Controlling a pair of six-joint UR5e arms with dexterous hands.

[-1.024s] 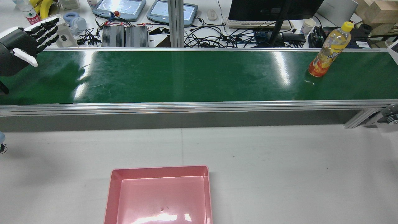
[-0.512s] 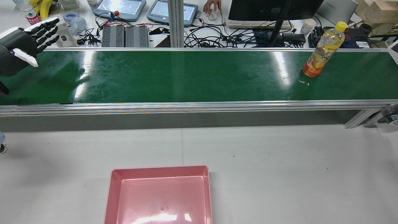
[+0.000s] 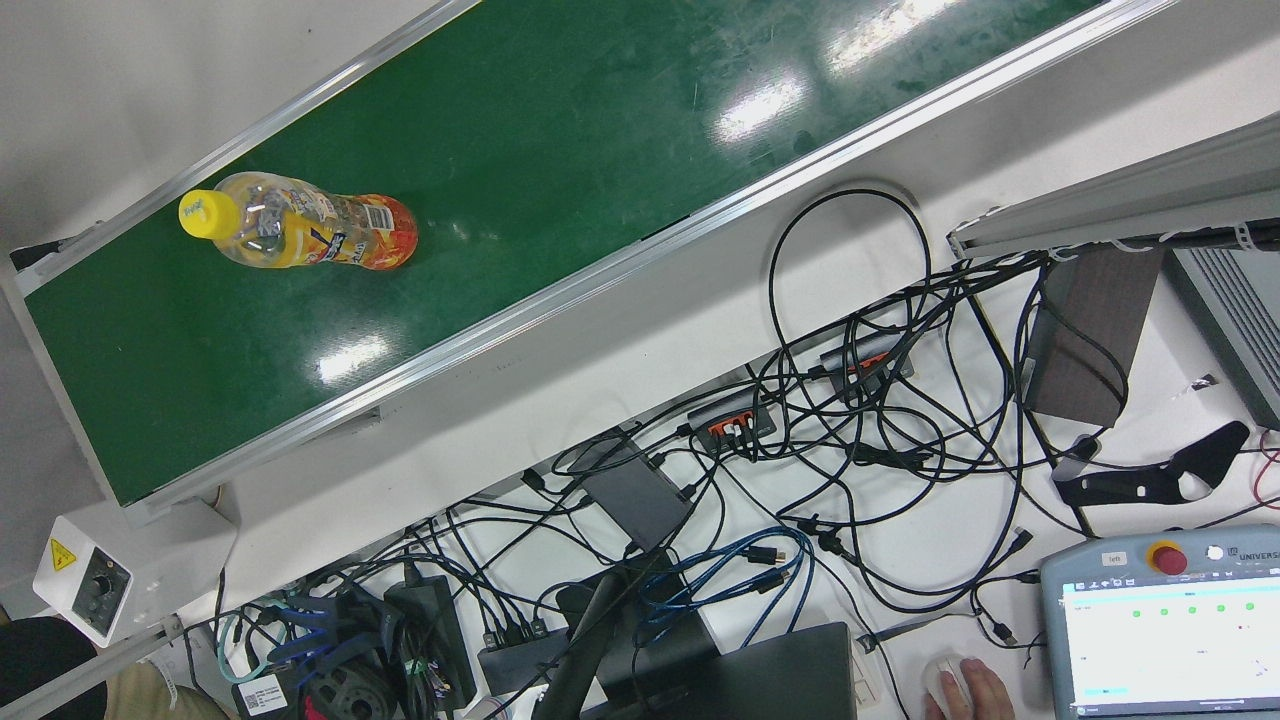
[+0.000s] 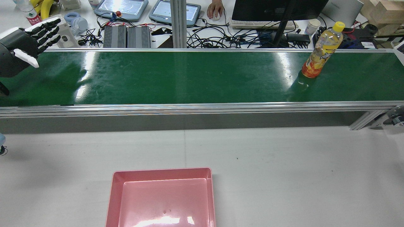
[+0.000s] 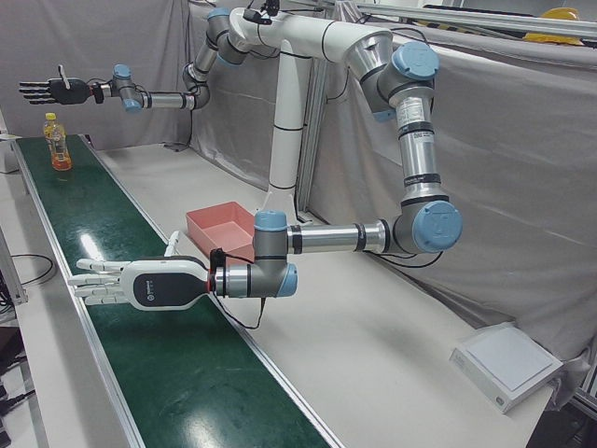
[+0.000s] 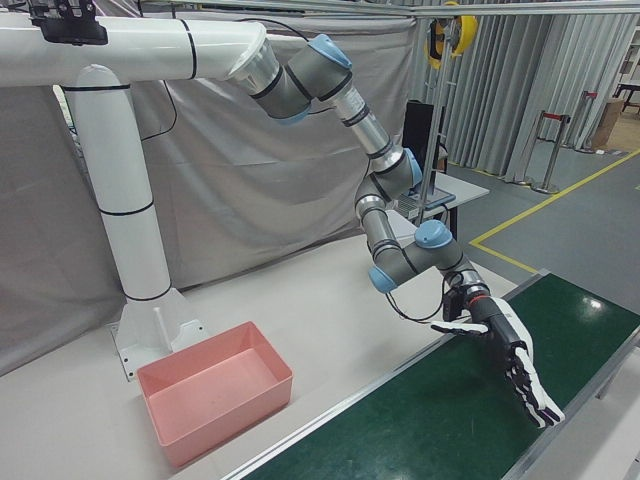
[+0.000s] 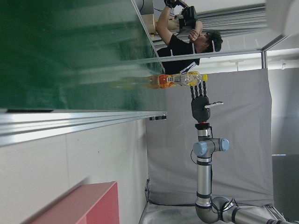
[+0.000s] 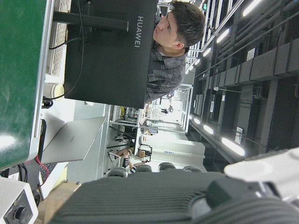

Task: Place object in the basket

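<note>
An orange drink bottle point(image 4: 320, 52) with a yellow cap stands upright on the green conveyor belt point(image 4: 189, 77), at the right in the rear view. It also shows in the front view point(image 3: 300, 232) and far off in the left-front view point(image 5: 59, 142). The empty pink basket point(image 4: 161, 195) sits on the white table in front of the belt. My left hand point(image 4: 19, 47) is open and empty over the belt's left end, far from the bottle. My right hand point(image 5: 51, 91) is open and empty, raised above and behind the bottle; it also shows in the left-front view point(image 6: 510, 365).
Behind the belt lies a desk with cables point(image 4: 221, 37), teach pendants point(image 4: 121, 8), a monitor point(image 4: 277, 9) and a person's hand on a mouse point(image 4: 215, 11). The belt has raised aluminium rails point(image 4: 189, 108). The white table point(image 4: 284, 176) spreads around the basket.
The bottle has travelled leftward along the belt in the rear view. A person's hand has come onto the mouse at the back. My left hand has not moved.
</note>
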